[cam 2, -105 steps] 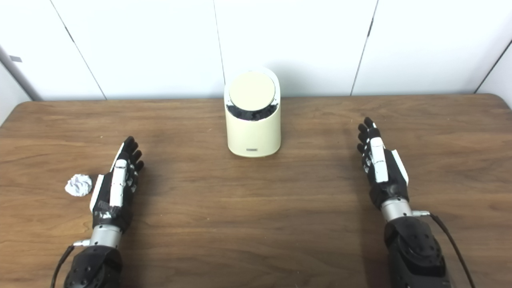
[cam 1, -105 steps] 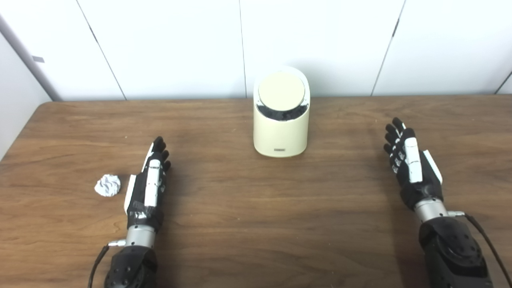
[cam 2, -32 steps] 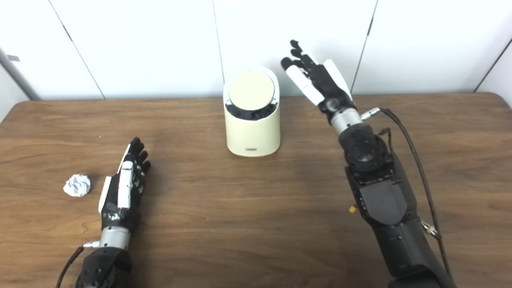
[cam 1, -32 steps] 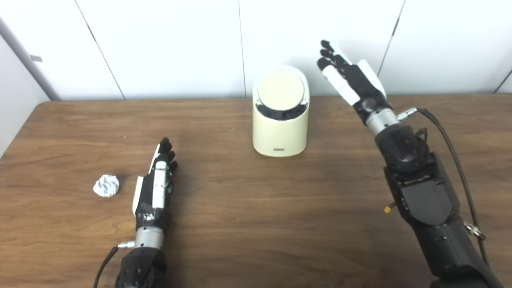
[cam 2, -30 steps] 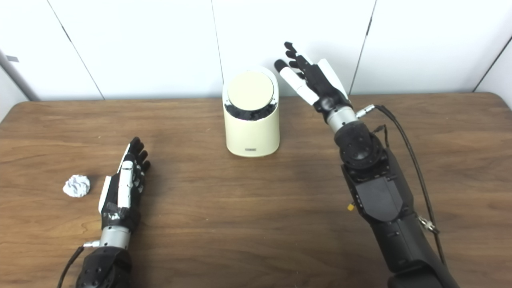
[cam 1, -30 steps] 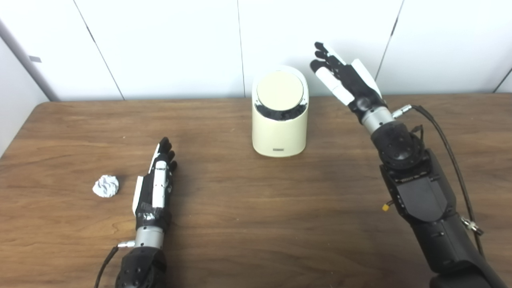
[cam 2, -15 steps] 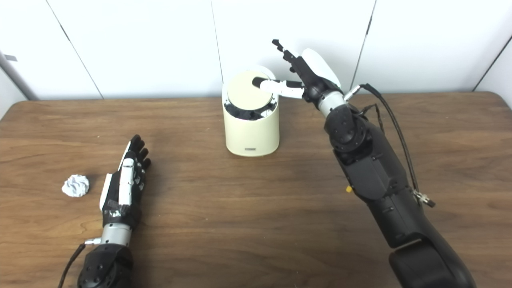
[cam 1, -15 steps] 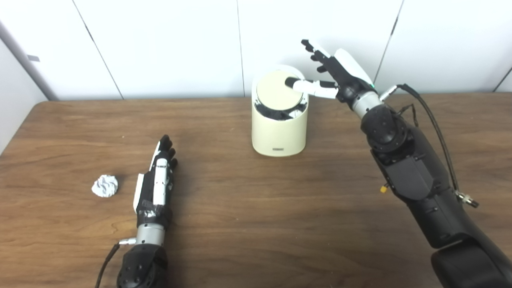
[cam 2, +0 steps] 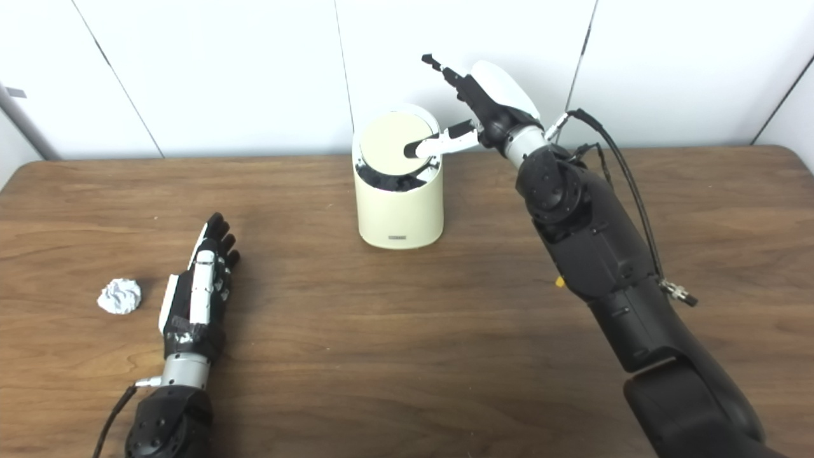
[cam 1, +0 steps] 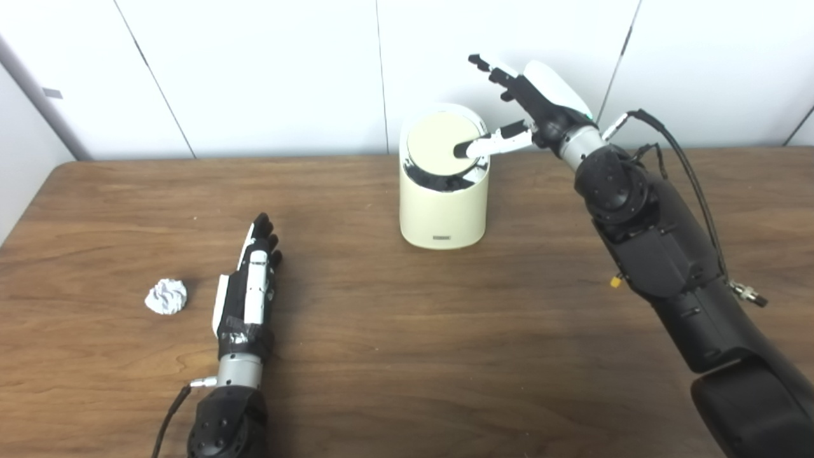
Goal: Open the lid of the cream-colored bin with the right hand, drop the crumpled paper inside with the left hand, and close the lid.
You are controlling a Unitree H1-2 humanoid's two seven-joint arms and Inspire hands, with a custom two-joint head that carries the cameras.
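- Cream-coloured bin (cam 1: 443, 207) is standing upright near the back-centre of the wooden worktop (cam 1: 407, 356), w/ white wall panels (cam 1: 254, 70) behind it.
- Its round lid (cam 1: 440, 135) is sitting in the slanted top, tilted toward the camera; a shiny dark band is showing along the lid's lower edge.
- Right robot hand (cam 1: 531, 105) is reaching in from the bin's right side, raised above the worktop, holding nothing.
- Its thumb (cam 1: 486, 144) is stretching out to the lid, tip touching the lid's right part; the other fingers (cam 1: 493, 73) are spreading apart, pointing up and left, clear of the bin.
- Right arm (cam 1: 661, 267) is running diagonally from the bottom-right corner, w/ a black cable (cam 1: 690, 178) looping beside the wrist.
- Left robot hand (cam 2: 197, 296) is lying on its side on the worktop at front left, fingers straight, slightly apart and pointing away from the camera, empty.
- Crumpled paper (cam 2: 119, 296), a small white ball, is resting on the worktop just left of the left robot hand, not touching it, and well apart from the bin.
- Whether the thumb is pressing the lid down or only touching it cannot be told.
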